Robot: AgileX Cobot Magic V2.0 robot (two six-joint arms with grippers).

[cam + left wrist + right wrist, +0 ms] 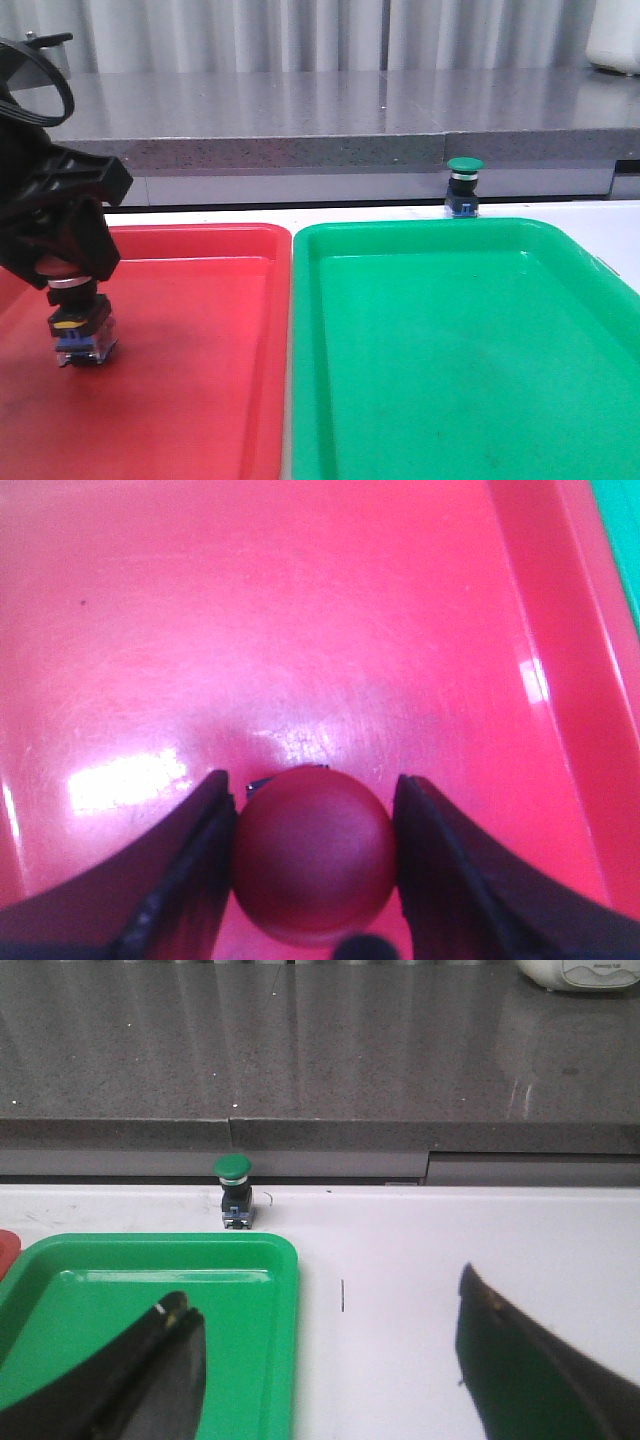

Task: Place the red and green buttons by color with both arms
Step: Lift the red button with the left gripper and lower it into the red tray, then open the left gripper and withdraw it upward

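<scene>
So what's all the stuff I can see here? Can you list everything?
red button: 1, dark red cap, in the red tray, held by the left claw
green button: 1, green cap, upright on the white table behind the green tray
red tray: 1, red, left side
green tray: 1, green, right side, nothing in it
table: 1, white
counter: 1, grey, behind the table
left claw: 1, black, shut on the red button
right claw: 1, black, open, holding nothing

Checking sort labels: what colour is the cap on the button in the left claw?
Dark red; left wrist view shows it best.
</scene>
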